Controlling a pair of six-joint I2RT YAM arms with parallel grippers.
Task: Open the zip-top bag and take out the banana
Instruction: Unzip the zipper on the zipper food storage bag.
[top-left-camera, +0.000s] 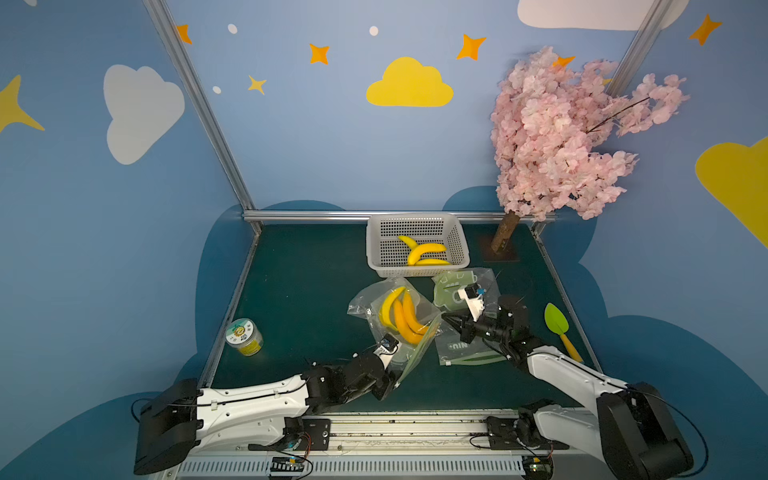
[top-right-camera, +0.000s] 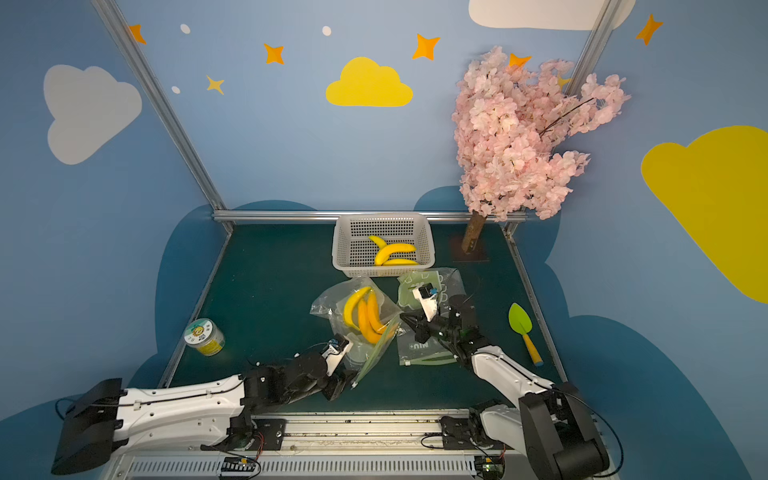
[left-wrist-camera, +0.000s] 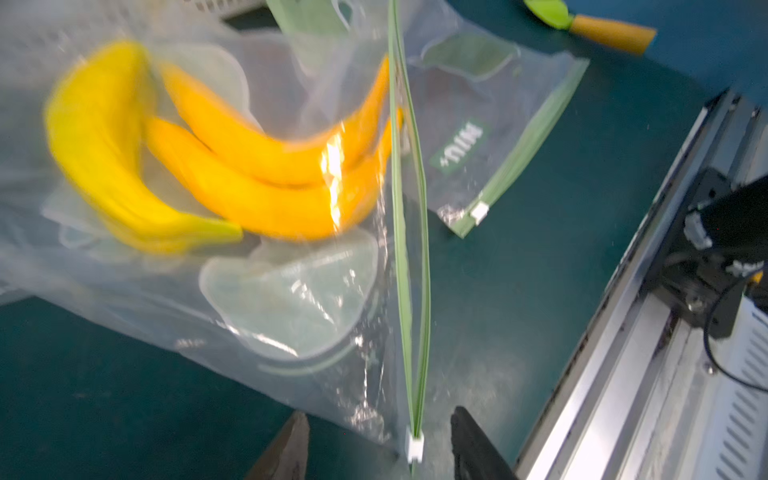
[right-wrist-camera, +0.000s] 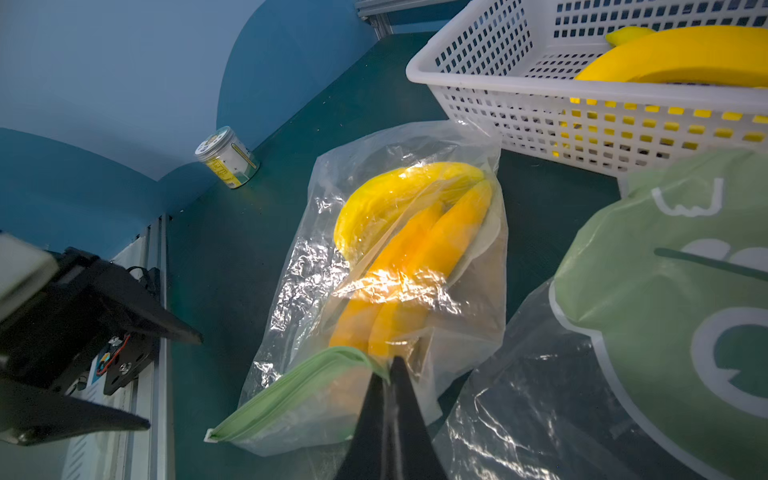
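Green table (top-left-camera: 291, 291) (basket (top-left-camera: 417, 272) at 12 o'clock): the bag (top-left-camera: 365, 299) lies mid-table, its zip (left-wrist-camera: 409, 249) running 1-to-7 o'clock. Right jaws pinch the bag at the zip's 1 o'clock end. Left jaws stand spread astride the slider (left-wrist-camera: 414, 446) at 7, gripping nothing. Bananas (top-left-camera: 401, 316) inside lie at 12 o'clock of the left jaws, long axes pointing toward the zip.

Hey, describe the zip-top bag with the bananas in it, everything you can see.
The zip-top bag is clear, crinkly plastic with a pale green zip strip and a small white slider at one end. It holds three bananas and rests on the green table near the white basket. The right claw is shut on the strip's other end; the open left claw straddles the slider end.
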